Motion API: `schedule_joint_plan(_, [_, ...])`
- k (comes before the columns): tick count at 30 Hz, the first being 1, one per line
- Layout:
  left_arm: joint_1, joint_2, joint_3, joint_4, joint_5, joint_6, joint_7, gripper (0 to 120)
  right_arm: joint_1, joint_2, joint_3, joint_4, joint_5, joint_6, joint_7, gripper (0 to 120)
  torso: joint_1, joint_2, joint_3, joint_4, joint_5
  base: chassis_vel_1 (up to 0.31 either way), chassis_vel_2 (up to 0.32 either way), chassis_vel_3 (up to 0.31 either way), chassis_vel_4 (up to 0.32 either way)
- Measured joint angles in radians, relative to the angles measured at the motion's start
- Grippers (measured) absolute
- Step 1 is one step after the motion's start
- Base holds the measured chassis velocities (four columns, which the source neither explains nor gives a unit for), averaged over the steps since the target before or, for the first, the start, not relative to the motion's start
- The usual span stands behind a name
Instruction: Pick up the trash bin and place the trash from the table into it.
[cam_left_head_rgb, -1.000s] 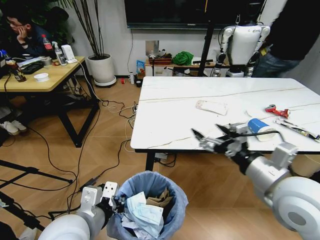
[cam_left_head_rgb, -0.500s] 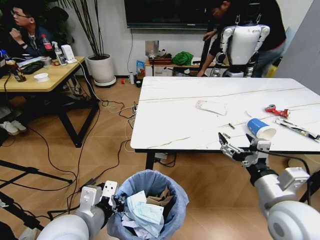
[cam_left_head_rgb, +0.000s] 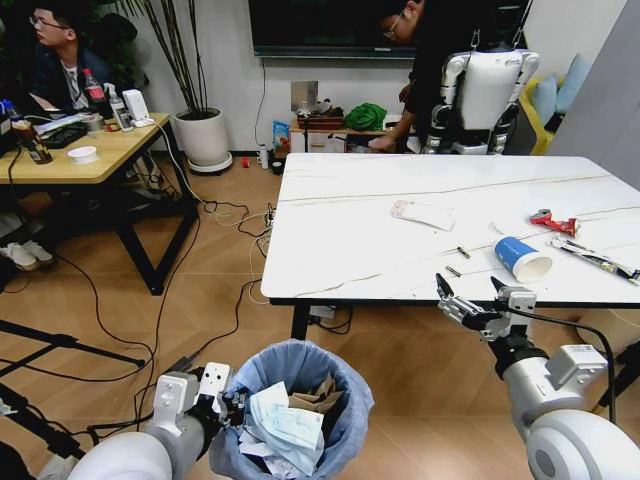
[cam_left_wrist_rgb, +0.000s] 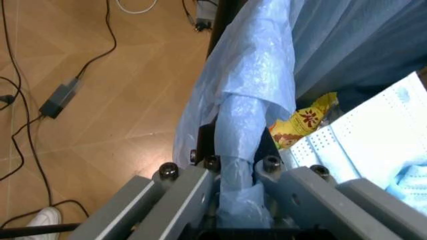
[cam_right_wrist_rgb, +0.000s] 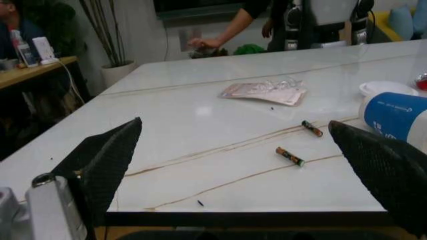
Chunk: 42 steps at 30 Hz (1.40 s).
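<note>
The trash bin (cam_left_head_rgb: 345, 405), lined with a crinkled light-blue bag (cam_left_wrist_rgb: 267, 75), hangs low in front of me with tissues, a mask (cam_left_wrist_rgb: 373, 140) and cardboard inside. My left gripper (cam_left_head_rgb: 232, 405) is shut on its rim (cam_left_wrist_rgb: 237, 165). The white marble-look table (cam_left_head_rgb: 350, 250) carries trash: a clear packet (cam_left_head_rgb: 423, 213), a blue-and-white cup (cam_left_head_rgb: 522, 258), a red wrapper (cam_left_head_rgb: 553, 222), a long black-white packet (cam_left_head_rgb: 595, 258) and two small sticks (cam_left_head_rgb: 458, 262). My right gripper (cam_left_head_rgb: 468, 290) is open just before the table's near edge (cam_right_wrist_rgb: 235, 125), the cup (cam_right_wrist_rgb: 393, 115) beyond one black finger (cam_right_wrist_rgb: 387, 170).
A yellow wooden desk (cam_left_head_rgb: 70, 160) stands at the left, with cables (cam_left_head_rgb: 200, 300) running over the floor between it and the table. Black stand legs (cam_left_head_rgb: 60, 340) lie at the lower left. Another robot (cam_left_head_rgb: 485, 90) and a person stand behind the table's far edge.
My right gripper has drawn back from over the table's edge, down and to the right, and has stayed open. The bin has stayed in the left gripper.
</note>
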Motion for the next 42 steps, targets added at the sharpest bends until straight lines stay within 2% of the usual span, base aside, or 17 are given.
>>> schedule_joint_plan(42, [0.024, -0.005, -0.003, 0.000, 0.015, 0.000, -0.001, 0, -0.011, -0.011, 0.034, 0.013, 0.015, 0.002, -0.006, 100, 0.000, 0.000, 0.000, 0.0000, 0.0002, -0.073, -0.070, 0.072, 0.074])
